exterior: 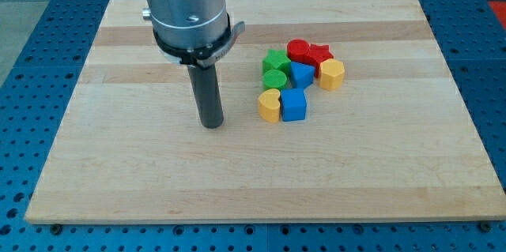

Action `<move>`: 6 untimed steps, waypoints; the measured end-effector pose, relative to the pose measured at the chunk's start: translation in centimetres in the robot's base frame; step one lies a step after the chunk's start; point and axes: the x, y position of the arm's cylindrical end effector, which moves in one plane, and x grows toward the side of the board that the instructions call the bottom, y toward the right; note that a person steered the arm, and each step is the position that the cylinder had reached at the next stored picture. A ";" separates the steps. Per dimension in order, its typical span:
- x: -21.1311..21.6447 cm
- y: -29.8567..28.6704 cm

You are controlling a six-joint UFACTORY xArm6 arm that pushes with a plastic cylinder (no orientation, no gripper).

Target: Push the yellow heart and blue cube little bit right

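8 blocks sit packed in 1 cluster on the wooden board, and you can place each of them against the blue cube. The yellow heart touches the blue cube's side toward the view's left; these 2 form the cluster's edge toward the view's bottom. A green round block lies just above the yellow heart, up and toward the view's left from the blue cube. A green star sits above that round block. A second blue block, wedge-like in shape, stands directly above the blue cube and touches it. A red round block and a red star lie farther toward the view's top. A second yellow block, shape unclear, sits up and toward the view's right from the blue cube.

You see the arm ending in a plain dark rod with no fingers to spread or close. My tip rests on the board well apart from the blue cube, toward the view's left and slightly lower, touching no block. The yellow heart lies between my tip and the blue cube.
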 end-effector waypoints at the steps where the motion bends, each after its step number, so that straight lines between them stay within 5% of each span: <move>1: -0.6 0.2; 6: -0.6 8.3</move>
